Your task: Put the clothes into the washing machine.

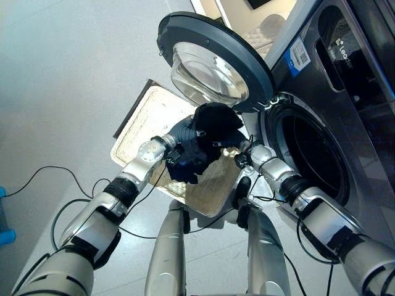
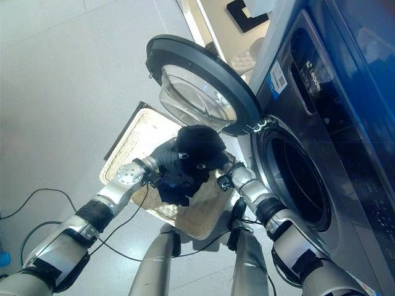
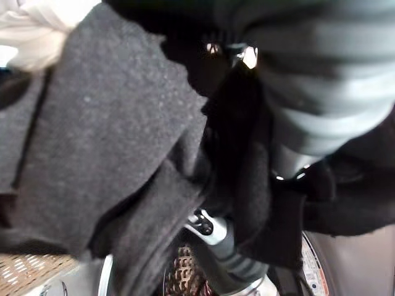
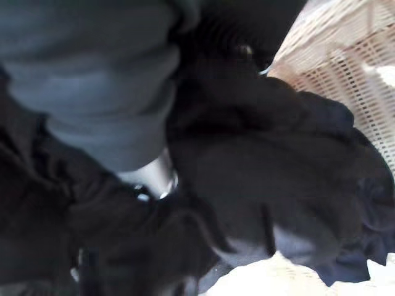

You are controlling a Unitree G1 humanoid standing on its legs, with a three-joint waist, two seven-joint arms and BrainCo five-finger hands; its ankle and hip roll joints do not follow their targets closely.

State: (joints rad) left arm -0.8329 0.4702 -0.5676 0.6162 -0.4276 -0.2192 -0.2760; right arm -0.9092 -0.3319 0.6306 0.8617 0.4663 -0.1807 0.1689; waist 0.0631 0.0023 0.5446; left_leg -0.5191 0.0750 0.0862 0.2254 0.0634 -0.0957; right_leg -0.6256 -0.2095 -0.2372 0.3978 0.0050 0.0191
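Lifted dark clothes above the basket, bundled between left hand and right hand; finger grip impossible to tell. Not yet inside the washer, door open.

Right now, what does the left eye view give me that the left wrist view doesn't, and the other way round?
Left eye view alone: the washing machine's dark drum opening and the whole layout around it. Left wrist view alone: grey fabric close up, a white piece beside it. Both: the bundle of dark clothes, held up between the left hand and right hand.
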